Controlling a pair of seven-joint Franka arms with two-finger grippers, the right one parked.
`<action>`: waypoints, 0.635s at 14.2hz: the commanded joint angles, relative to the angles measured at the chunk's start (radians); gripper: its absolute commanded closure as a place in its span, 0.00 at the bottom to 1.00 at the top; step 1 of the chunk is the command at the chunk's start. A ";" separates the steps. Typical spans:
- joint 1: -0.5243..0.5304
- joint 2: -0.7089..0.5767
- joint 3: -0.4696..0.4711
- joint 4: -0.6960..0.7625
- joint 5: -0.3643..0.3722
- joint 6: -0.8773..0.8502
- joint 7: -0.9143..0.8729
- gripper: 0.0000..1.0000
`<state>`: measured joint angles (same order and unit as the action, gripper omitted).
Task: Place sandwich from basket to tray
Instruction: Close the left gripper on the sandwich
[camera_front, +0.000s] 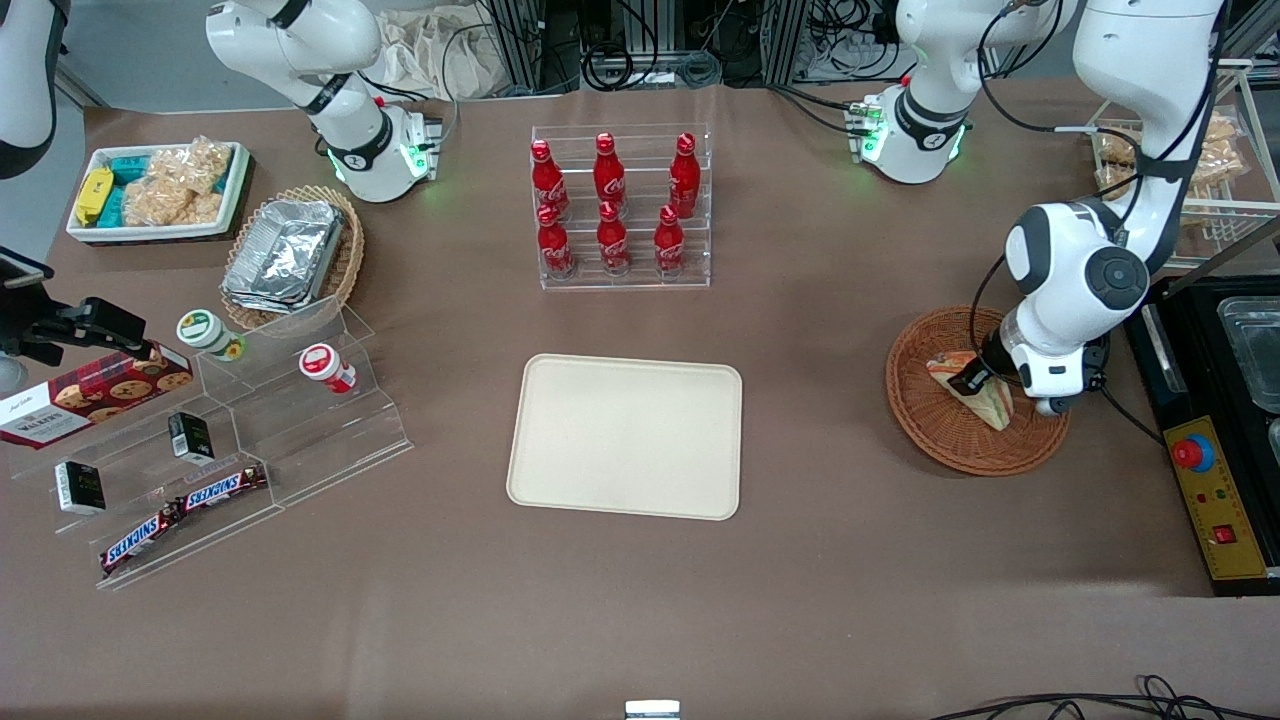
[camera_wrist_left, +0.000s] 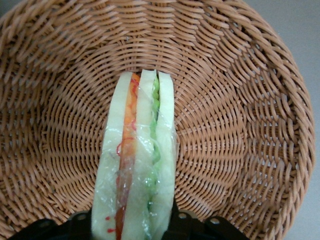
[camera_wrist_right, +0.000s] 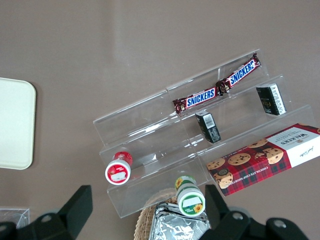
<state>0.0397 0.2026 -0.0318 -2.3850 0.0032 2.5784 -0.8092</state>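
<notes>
1. The pincer (camera_front: 972, 381) of the working arm is down inside the basket (camera_front: 940, 440), which sits on the worktop (camera_front: 800, 600) toward the working arm's end.
2. Its fingers (camera_wrist_left: 80, 222) are closed on the sandwich (camera_wrist_left: 137, 165), one dark pad on each bread face of the wedge (in the left wrist view only the pad tips show, pressed against the clear wrap).
3. The sandwich is in the basket, standing on edge with its orange, red and green filling layers facing the wrist camera; in the front view its pale wedge (camera_front: 985, 405) points toward the front camera.
4. Whether the sandwich touches the wicker floor or is just above it cannot be told.
5. The tray (camera_front: 626, 437) lies flat on the worktop, well apart from the basket and toward the middle of the table, with nothing on it.
6. A clear rack of red cola bottles (camera_front: 612, 205) stands farther from the front camera than the tray.
7. Toward the parked arm's end stands a clear stepped display (camera_front: 300, 420) with Snickers bars (camera_front: 185, 510).
</notes>
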 joint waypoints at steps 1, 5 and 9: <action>0.000 0.000 0.007 0.000 0.035 0.017 -0.022 1.00; 0.014 -0.061 0.007 0.004 0.035 0.002 -0.002 1.00; 0.016 -0.166 0.006 0.062 0.029 -0.197 0.128 1.00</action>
<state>0.0490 0.1103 -0.0236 -2.3530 0.0228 2.5035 -0.7404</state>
